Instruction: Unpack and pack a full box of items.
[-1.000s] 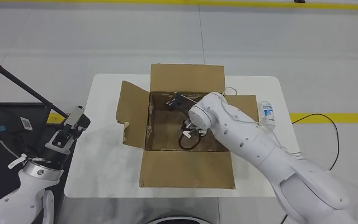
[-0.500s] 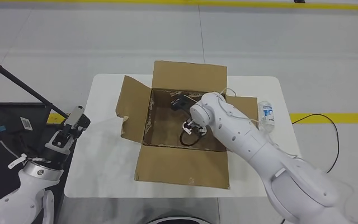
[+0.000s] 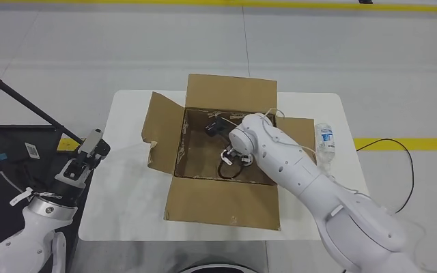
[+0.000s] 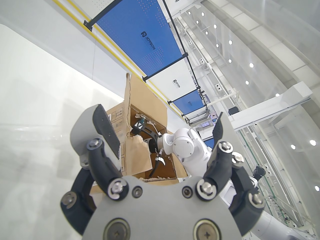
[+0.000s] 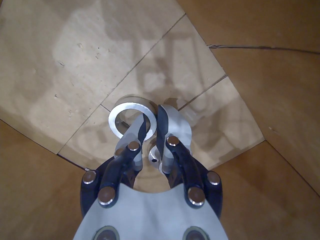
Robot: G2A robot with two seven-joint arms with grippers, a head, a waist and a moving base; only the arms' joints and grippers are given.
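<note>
right arm (image 3: 300, 177): glossy white shells | left hand (image 4: 160, 116): grey plate, black links, black pads, silver screws

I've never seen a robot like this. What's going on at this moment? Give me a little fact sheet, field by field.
Setting: white table with a cardboard box on it, flaps open
Right jaws: down inside the box, closing on the wall of a metal ring, one jaw through its hole
Left jaws: open, holding nothing, off the table's left side
Outside the box: small bottle lying on the table, right of the box
Likely step: taking the ring out; it is not lifted yet
</note>
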